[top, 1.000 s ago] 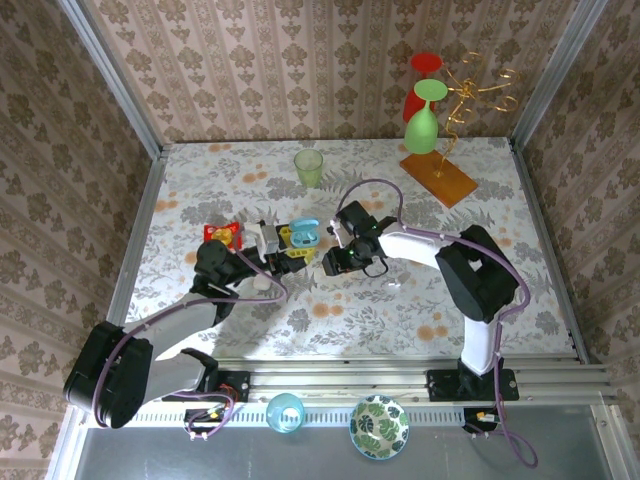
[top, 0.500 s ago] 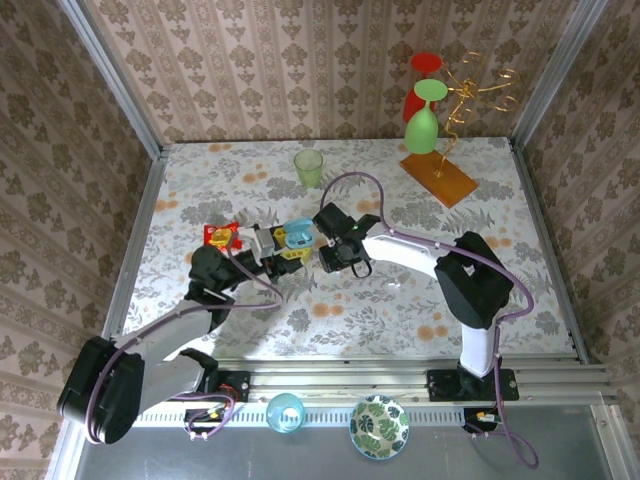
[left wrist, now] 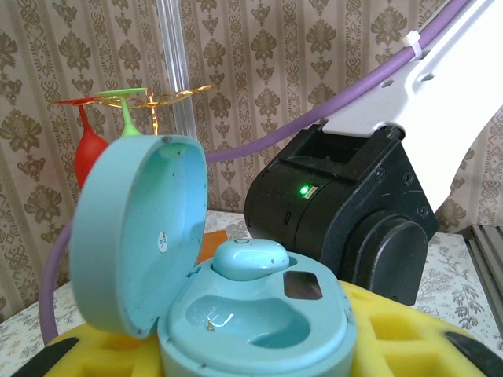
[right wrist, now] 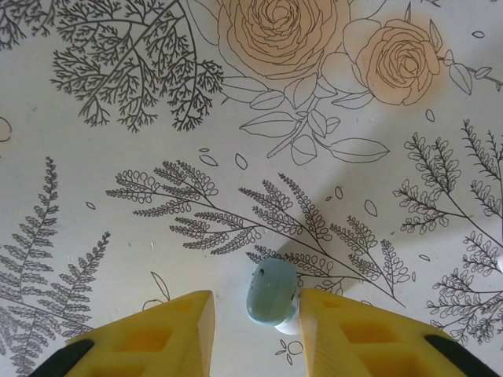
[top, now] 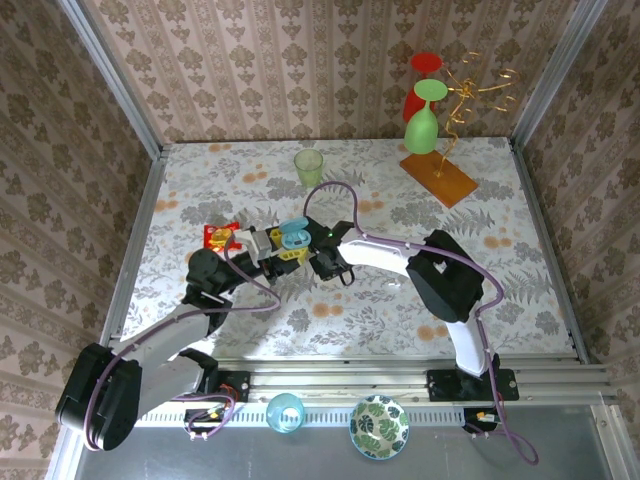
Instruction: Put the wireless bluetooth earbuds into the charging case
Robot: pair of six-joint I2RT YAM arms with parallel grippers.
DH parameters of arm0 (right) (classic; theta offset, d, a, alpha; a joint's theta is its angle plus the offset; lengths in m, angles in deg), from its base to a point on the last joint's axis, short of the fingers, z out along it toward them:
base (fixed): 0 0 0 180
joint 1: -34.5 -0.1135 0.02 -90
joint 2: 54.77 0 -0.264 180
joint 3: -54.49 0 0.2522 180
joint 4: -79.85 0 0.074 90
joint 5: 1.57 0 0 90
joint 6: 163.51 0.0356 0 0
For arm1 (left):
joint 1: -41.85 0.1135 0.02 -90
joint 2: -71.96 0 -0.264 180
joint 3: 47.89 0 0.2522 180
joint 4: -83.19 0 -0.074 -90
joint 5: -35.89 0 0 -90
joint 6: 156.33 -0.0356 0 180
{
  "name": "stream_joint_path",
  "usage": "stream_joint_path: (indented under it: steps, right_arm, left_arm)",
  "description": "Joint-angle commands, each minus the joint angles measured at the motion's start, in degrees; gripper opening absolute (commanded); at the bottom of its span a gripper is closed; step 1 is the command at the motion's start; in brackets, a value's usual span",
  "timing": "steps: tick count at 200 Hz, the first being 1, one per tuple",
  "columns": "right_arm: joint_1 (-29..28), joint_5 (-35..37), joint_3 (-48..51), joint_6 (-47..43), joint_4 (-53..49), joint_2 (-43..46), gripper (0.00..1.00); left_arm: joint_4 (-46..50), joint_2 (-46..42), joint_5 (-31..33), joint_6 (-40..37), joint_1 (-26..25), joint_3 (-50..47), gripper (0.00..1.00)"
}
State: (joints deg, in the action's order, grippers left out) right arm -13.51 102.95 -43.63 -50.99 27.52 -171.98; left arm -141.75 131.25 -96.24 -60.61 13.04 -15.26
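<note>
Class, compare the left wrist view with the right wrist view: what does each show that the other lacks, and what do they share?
Left wrist: the open charging case, one earbud seated, its second socket bare, held in the left pincer. Right wrist: a loose earbud lying on the flowered tablecloth between the open right pincer's fingers. Both: yellow finger pads and a pale-blue earbud.

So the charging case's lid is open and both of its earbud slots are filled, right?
Not quite. The left wrist view shows the charging case with its lid open but only one earbud seated; the nearer slot is empty.
</note>
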Motion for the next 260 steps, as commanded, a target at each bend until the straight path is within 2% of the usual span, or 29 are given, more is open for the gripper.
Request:
stream_joint_path:
  steps: [1,68,118,146,197,229,239,260]
  right_arm:
    - [-0.3,3.0,-2.0,0.7,-2.7,-1.6,0.33]
    - [-0.6,5.2,-4.3,0.2,-4.4,-4.4,0.28]
    - [-0.6,6.1,-3.7,-0.4,-4.0,-4.1,0.21]
    - [-0.2,6.0,-3.4,-0.7,-3.9,-2.6,0.20]
    - [2.1,2.7,4.6,0.5,3.5,6.1,0.17]
    - [5.1,-1.3,12.8,2.4,11.3,15.2,0.16]
    - [6.3,-2.7,15.4,2.8,14.0,18.7,0.16]
    - [8.5,-6.7,19.9,2.2,18.4,25.8,0.15]
  left_arm:
    - [-2.1,0.5,0.2,-0.5,0.2,-0.5,0.16]
    - [-2.6,1.6,0.0,-0.2,0.1,-0.2,0.16]
    - [-3.4,1.7,0.0,0.2,-0.1,-0.5,0.16]
    - [-3.3,2.3,0.1,-0.1,0.0,0.3,0.16]
    - [-7.0,4.5,1.4,0.1,-0.1,-0.2,0.16]
    - [-8.7,5.0,4.9,-0.8,0.2,-1.2,0.15]
    - [-9.0,5.0,8.2,-1.2,0.1,-1.4,0.15]
    - [-8.9,5.2,10.9,-2.9,0.0,-1.7,0.15]
